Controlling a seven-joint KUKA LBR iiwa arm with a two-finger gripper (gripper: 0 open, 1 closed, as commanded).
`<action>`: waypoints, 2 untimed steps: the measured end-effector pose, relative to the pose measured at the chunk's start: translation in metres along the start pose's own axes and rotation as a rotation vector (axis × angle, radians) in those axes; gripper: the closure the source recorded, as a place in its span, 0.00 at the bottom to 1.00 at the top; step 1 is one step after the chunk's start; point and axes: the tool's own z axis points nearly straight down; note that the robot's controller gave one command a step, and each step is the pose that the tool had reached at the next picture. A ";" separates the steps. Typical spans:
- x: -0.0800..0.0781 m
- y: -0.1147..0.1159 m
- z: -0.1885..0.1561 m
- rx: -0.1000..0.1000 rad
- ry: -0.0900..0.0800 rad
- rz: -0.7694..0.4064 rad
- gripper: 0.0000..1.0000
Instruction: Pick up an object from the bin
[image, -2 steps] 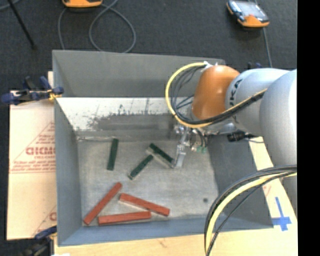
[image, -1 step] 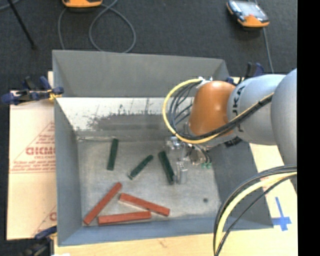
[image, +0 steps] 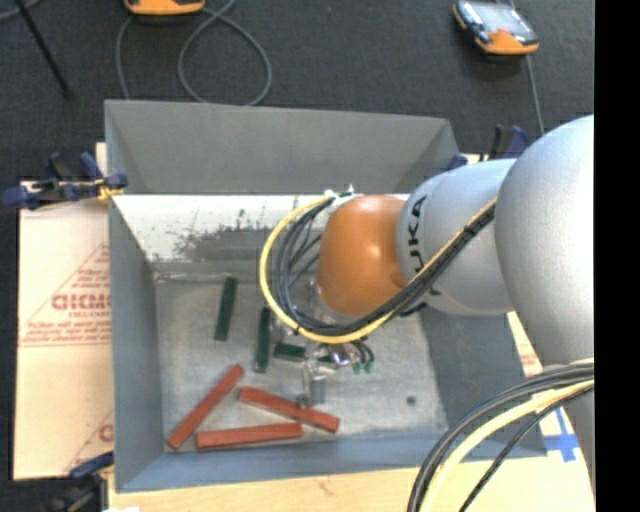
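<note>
My gripper (image: 318, 380) hangs below the arm's wrist, low over the middle of the bin floor. Just beneath it lies a red flat stick (image: 288, 408), slanting down to the right. A short dark green piece (image: 290, 350) lies just left of the gripper, beside a longer dark green stick (image: 263, 340) that points up and down. A small green bit (image: 365, 365) shows to the gripper's right.
Two more red sticks lie at the front left, one slanted (image: 205, 405) and one flat along the front wall (image: 248, 436). Another dark green stick (image: 226, 307) lies further left. The arm and its cables cover the bin's right half.
</note>
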 end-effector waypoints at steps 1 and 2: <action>0.000 -0.004 0.000 0.002 -0.001 0.006 1.00; -0.013 -0.020 -0.183 0.006 -0.012 -0.009 1.00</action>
